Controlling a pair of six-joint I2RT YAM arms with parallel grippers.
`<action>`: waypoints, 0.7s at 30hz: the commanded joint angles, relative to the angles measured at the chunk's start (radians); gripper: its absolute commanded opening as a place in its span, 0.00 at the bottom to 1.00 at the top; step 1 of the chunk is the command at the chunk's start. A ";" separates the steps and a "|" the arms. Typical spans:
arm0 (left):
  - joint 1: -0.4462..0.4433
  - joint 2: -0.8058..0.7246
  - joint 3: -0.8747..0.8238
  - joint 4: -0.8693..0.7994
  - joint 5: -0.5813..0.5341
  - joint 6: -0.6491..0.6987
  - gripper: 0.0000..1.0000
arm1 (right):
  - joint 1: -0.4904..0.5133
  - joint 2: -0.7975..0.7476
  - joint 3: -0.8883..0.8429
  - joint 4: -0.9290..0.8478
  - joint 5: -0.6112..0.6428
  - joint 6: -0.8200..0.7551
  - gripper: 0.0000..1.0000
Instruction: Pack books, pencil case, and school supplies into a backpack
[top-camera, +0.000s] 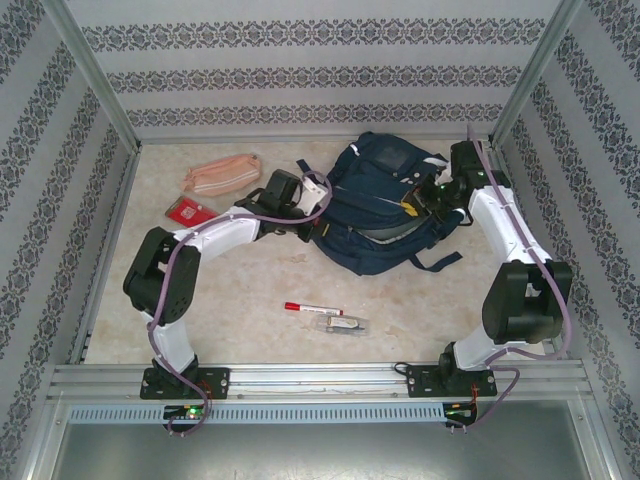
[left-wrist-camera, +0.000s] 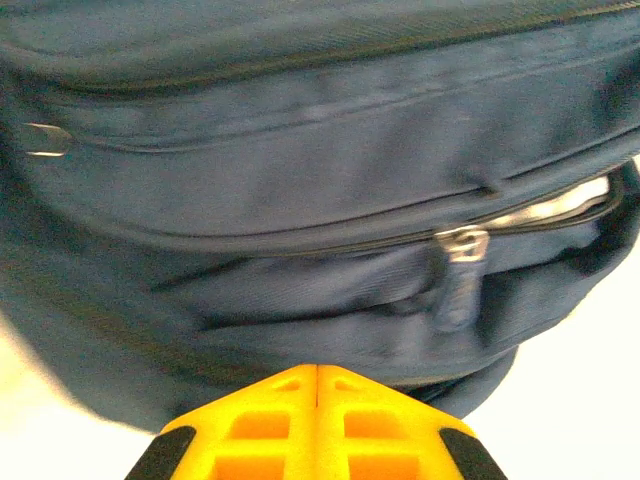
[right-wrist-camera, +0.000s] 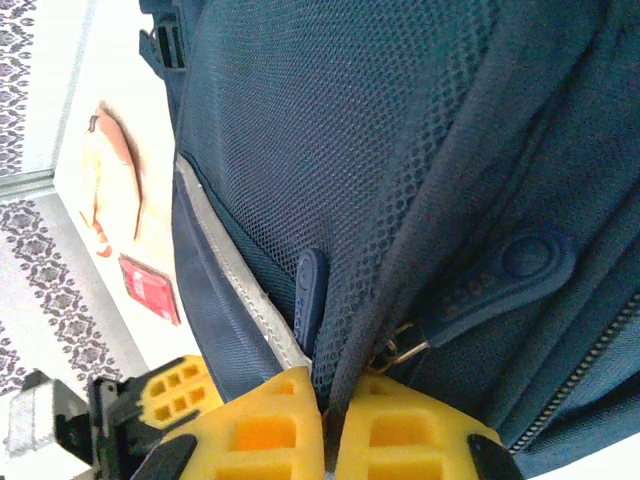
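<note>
Backpack (top-camera: 385, 205) lay centre-far, zip (left-wrist-camera: 460, 245) barely parted. Right gripper (right-wrist-camera: 327, 385) pinched a fabric fold on its right side; left gripper (left-wrist-camera: 317, 375) was closed at its left edge (fabric caught? unclear). Risk: thin pinch slipping under pull, bag dragging rather than opening.

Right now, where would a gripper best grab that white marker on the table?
Probably mid-barrel on the marker, from straight above. It lies flat, running left to right, so the jaws should close across its slim width, clear of the wrapped item beside its white end.
</note>
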 joint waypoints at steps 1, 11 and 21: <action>0.009 -0.024 -0.028 0.043 -0.024 0.052 0.00 | -0.015 -0.015 0.032 -0.010 -0.004 -0.069 0.00; 0.001 -0.007 -0.044 0.232 0.273 -0.108 0.59 | -0.020 0.006 0.022 -0.002 -0.055 -0.080 0.00; -0.102 0.074 0.113 -0.015 -0.031 -0.242 0.62 | -0.020 0.012 0.034 0.001 -0.068 -0.069 0.00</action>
